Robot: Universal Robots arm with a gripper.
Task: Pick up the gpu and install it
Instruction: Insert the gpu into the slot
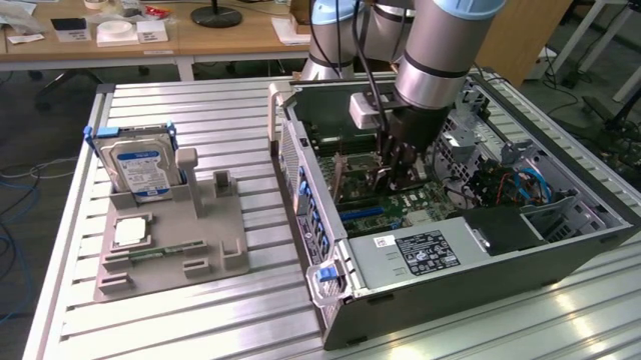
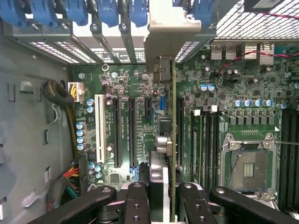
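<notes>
1. Slatted aluminium bench point(image 1: 200, 112) under everything, and on it two big items: one grey parts fixture point(image 1: 215, 225) at the exterior view's left and one open computer case point(image 1: 481, 277) at its right.
2. Count on the fixture: one silver hard drive point(image 1: 140, 165) with a blue-white label standing upright, one small square chip point(image 1: 130, 232) lying flat, and one narrow green memory stick point(image 1: 150, 255) just beside it.
3. One robot arm point(image 1: 440, 52) reaches straight down into the case, with its end effector point(image 1: 401, 172) low over the motherboard.
4. Over to the wrist view, and here's the detail the exterior view hides: the gpu point(image 2: 173, 140) is seen edge-on as a thin line, clamped between the two black fingers point(image 2: 135, 203) of the end effector point(image 2: 161, 205).
5. The gpu sits inside the case above the motherboard point(image 2: 219, 93), running alongside a long black slot point(image 2: 180, 130), with its metal bracket point(image 2: 170, 32) up at the rear openings.
6. Also from the wrist: one white slot point(image 2: 98, 128), one bare CPU socket point(image 2: 247, 163) and a row of blue latches point(image 2: 107, 11).
7. The exterior view alone gives the labelled power supply point(image 1: 425, 251) in the case.
</notes>
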